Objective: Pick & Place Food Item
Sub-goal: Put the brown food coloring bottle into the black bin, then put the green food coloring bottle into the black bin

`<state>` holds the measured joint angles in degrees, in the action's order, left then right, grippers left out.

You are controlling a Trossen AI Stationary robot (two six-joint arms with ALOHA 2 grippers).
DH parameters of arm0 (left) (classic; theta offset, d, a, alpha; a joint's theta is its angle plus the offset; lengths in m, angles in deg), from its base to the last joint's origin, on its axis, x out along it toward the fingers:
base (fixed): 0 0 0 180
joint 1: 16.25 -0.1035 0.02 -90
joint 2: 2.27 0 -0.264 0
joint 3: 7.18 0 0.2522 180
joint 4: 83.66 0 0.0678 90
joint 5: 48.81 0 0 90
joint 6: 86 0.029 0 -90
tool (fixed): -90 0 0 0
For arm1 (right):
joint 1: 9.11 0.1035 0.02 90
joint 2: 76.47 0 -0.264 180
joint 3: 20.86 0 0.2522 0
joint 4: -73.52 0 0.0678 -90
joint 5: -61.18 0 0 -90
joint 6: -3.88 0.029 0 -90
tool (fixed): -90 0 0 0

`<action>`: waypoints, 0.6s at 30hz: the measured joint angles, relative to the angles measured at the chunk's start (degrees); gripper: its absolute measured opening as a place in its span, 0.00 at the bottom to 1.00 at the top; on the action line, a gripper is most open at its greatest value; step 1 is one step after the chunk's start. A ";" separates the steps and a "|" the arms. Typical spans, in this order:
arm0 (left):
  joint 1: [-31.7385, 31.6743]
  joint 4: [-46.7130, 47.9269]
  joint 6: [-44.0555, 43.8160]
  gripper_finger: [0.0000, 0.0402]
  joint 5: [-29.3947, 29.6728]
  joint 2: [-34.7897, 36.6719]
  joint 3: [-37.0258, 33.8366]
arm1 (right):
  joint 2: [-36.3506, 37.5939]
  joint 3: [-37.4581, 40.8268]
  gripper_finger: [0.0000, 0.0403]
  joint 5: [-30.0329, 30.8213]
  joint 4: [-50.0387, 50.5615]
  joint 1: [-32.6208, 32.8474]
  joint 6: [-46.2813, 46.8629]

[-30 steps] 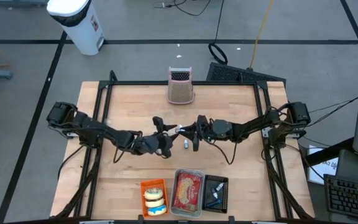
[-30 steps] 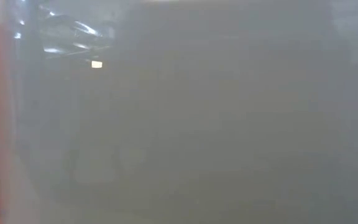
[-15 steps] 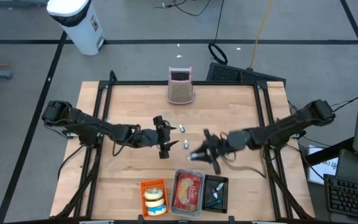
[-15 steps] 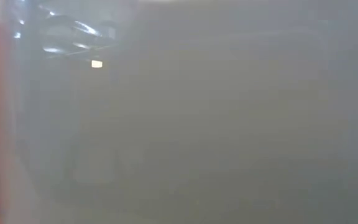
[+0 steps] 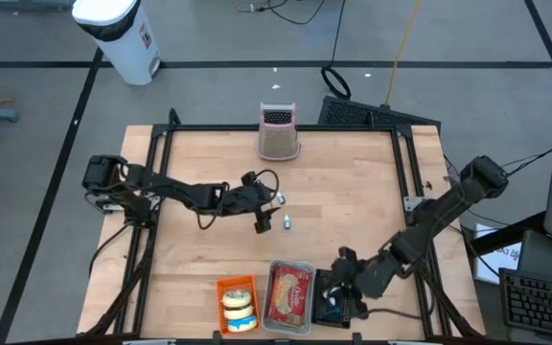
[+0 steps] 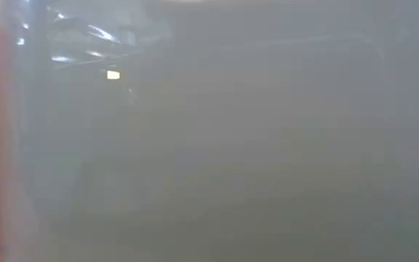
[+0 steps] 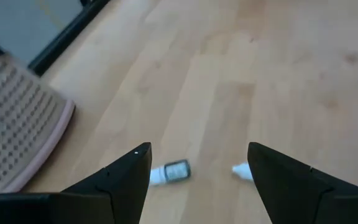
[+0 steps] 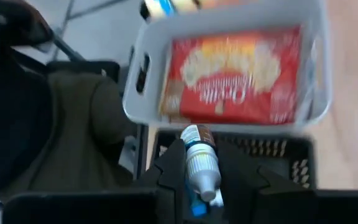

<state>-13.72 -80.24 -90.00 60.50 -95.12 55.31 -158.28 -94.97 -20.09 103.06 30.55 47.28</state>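
My right gripper (image 5: 338, 278) is shut on a small bottle (image 8: 201, 163) with a white cap and a brown label, above the black basket (image 5: 333, 299) at the table's near edge. My left gripper (image 5: 262, 217) stands open near the table's middle, low over the wood. Just ahead of its fingers, a second small bottle (image 7: 169, 172) lies on its side on the table, and a small white item (image 7: 241, 169) lies beside it. No finger touches either of them. My right gripper pinches the small bottle's body (image 8: 205, 177) between its two fingers (image 8: 169, 171). The bottle lies along the fingers, its white cap pointing back toward the wrist. The fingers slant down from above, and the bottle is lifted clear over the black basket (image 8: 272, 155).
A grey tray (image 5: 290, 266) holding a red packet sits left of the black basket, and an orange basket (image 5: 238, 305) with round pastries sits left of that. A pink basket (image 5: 278, 134) stands at the far edge. A pale surface fills the low view.
My right gripper has swung from the table's middle toward the near edge, carrying the small bottle, and now hangs over the black basket. My left gripper has moved a little toward the table's right and rolled about its own axis.
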 joint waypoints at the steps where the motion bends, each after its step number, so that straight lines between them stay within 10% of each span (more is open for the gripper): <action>1: -0.27 0.17 -0.49 0.67 0.00 -0.05 -0.04 | -0.87 0.11 0.15 -0.02 0.08 0.52 0.96; 18: -1.12 -1.91 -5.21 0.67 -4.05 0.24 0.00 | -4.45 2.29 0.46 -3.97 -1.12 0.80 3.40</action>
<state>-14.84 -82.15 -95.21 56.46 -94.88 55.31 -162.73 -92.68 -24.06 101.93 31.35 50.67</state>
